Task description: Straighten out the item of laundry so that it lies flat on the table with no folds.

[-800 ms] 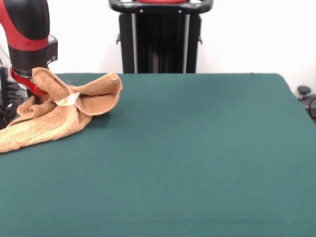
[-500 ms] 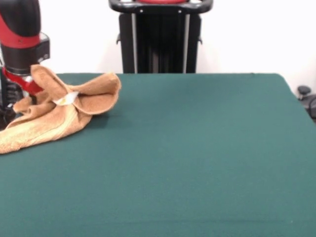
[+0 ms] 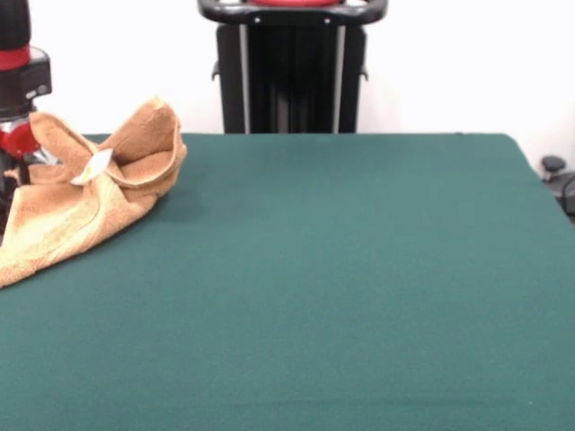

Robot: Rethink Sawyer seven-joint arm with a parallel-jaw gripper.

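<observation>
The item of laundry point(image 3: 81, 202), an orange-tan towel, is crumpled at the far left of the green table point(image 3: 341, 269). One end is bunched and raised, with a white label showing in its folds. The other end trails down on the cloth to the picture's left edge. My gripper point(image 3: 20, 148), red and black, comes down at the left edge right behind the raised bunch. It is shut on the towel there, and the cloth hides its tips.
A black pedestal point(image 3: 292, 72) stands behind the table's far edge at the middle. A dark object point(image 3: 552, 166) sits beyond the table's right corner. The towel lies close to the table's far left corner.
The arm has moved left and mostly out of the picture. The towel's raised bunch went left and slightly up with it, and the lobe on its right side folded upward.
</observation>
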